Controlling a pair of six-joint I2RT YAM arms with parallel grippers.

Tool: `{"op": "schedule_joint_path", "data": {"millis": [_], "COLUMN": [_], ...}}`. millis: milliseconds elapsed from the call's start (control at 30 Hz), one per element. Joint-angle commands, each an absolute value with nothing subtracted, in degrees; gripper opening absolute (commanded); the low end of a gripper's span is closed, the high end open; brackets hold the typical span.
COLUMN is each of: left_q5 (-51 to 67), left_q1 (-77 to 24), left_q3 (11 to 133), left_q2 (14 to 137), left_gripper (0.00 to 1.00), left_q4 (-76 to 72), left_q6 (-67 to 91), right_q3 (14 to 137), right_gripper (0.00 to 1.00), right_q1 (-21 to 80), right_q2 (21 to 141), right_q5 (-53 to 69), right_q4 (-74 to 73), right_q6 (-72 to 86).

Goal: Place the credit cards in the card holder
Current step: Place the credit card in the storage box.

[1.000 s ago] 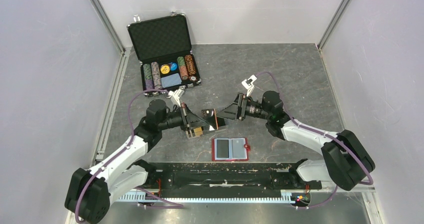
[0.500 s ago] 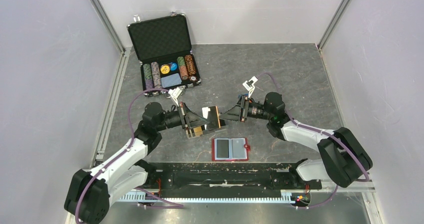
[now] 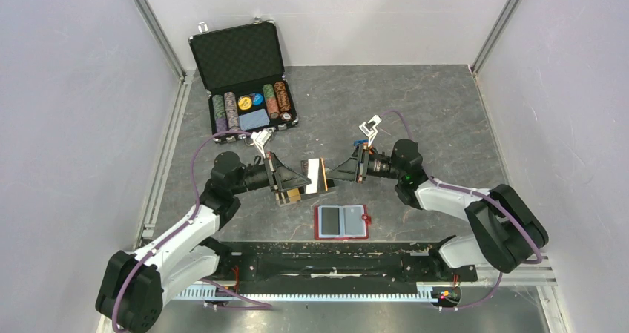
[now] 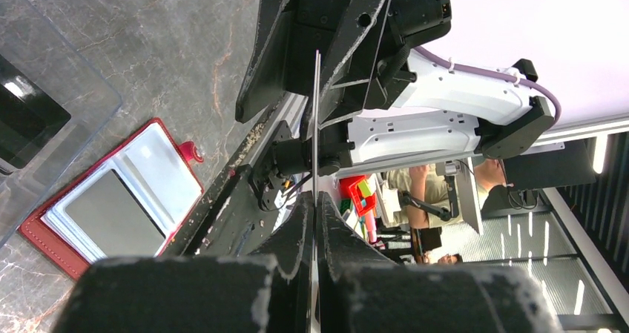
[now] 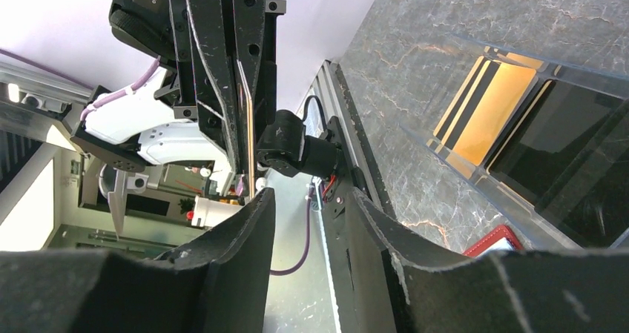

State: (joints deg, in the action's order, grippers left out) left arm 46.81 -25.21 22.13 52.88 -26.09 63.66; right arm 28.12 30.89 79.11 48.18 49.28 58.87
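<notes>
A credit card (image 3: 315, 176) stands on edge above the surface at 1 o'clock of the card holder (image 3: 289, 195), clamped in the jaws of the left gripper (image 3: 304, 179) and just outside the parted jaws of the right gripper (image 3: 331, 174), both arms about as far apart as a second ago, wrists level, pointing 3 and 9 o'clock.

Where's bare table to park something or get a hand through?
Free: far table, right of briefcase. Crowded: centre, where left gripper and right gripper meet at one credit card by card holder, red wallet just nearer.
</notes>
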Motion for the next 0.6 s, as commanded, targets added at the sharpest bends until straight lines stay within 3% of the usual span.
{"op": "schedule_joint_path", "data": {"millis": [0,267,567], "left_q5": [48.69,46.43,39.33], "left_q1": [-25.14,-25.14,-25.16], "left_q3": [22.59,23.32,27.03], "left_q2": [53.03,52.65,49.91], "left_gripper": [0.02,0.02,0.02], "left_q4": [-29.5,-24.81,-7.86], "left_q6": [66.28,63.21,54.81], "right_q3": [27.62,26.63,29.62], "right_gripper": [0.42,0.43,0.53], "right_q1": [31.26,32.27,32.21], "right_q2": [80.27,81.46,77.64], "right_q5": [49.26,49.72,47.12], "right_q4": [55.01,60.9,45.97], "right_q6": [60.37,62.91,53.31]}}
